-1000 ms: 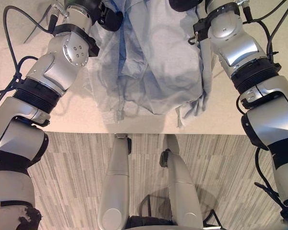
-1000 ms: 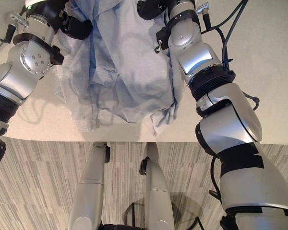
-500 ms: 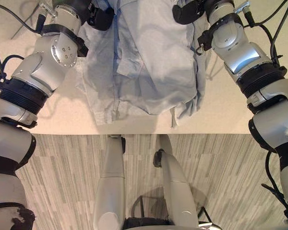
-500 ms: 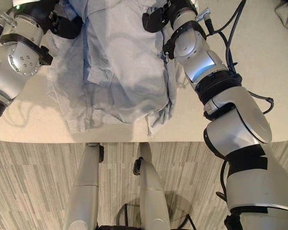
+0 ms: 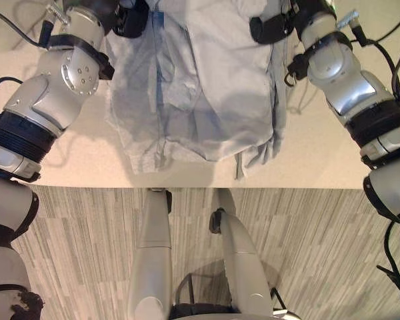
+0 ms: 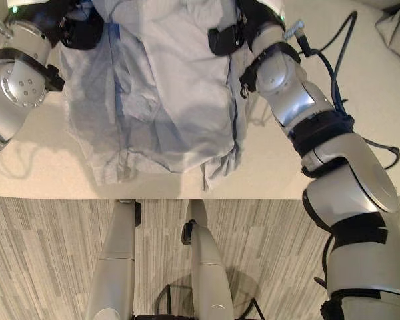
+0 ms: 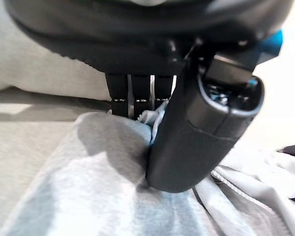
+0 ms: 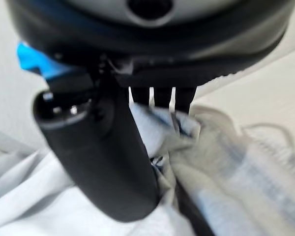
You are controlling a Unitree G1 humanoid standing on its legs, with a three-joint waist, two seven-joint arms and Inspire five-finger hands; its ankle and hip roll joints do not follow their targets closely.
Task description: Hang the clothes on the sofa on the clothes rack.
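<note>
Between the closing thumb and fingers of the left hand (image 7: 196, 123) and the right hand (image 8: 103, 157), a crumpled pale blue-grey cloth garment (image 5: 207, 87) is not yet held by its upper part on each side, its lower hem draped on the cream sofa seat (image 5: 67, 160) near the front edge.

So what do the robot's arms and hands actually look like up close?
The arms are chunky silver-grey shells joined by black ribbed rings and black bands, with black cables looping alongside. The left hand and right hand are dark, with thick rounded thumbs, slim straight fingers and a blue patch near each thumb's base.
</note>
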